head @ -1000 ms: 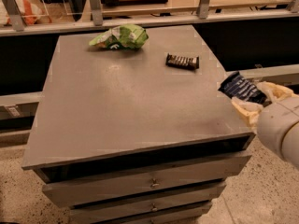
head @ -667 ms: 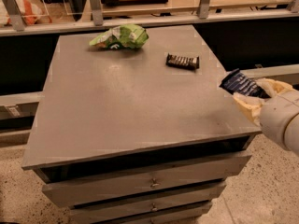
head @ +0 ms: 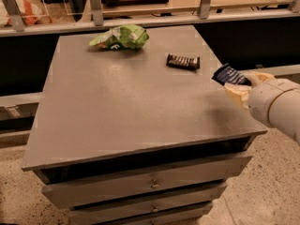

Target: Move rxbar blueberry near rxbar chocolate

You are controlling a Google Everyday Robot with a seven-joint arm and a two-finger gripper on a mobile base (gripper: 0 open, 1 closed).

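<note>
Holding the rxbar blueberry (head: 229,74) pinched between its two pale fingers, your gripper (head: 243,82) sits at the right edge of the grey tabletop (head: 131,107), about midway along that edge. The navy bar looks to be lifted clear of the surface, and it sticks out from the fingers toward the far left, tilted rather than flat.

The rxbar chocolate (head: 183,61) lies flat on the tabletop toward the far right corner, well inside the edge. From the gripper it lies up and to the left, near but not touching the held bar. Its long axis runs roughly parallel to the far edge, with a slight slant.

So the move you need is probably short: carry the bar inward from the right edge and a little toward the far edge, then set it down just beside the chocolate bar's near or right side. Watch that the protruding end does not nudge the chocolate bar as you come in.

The green chip bag (head: 121,36) sits near the far edge, well apart from your path.
</note>
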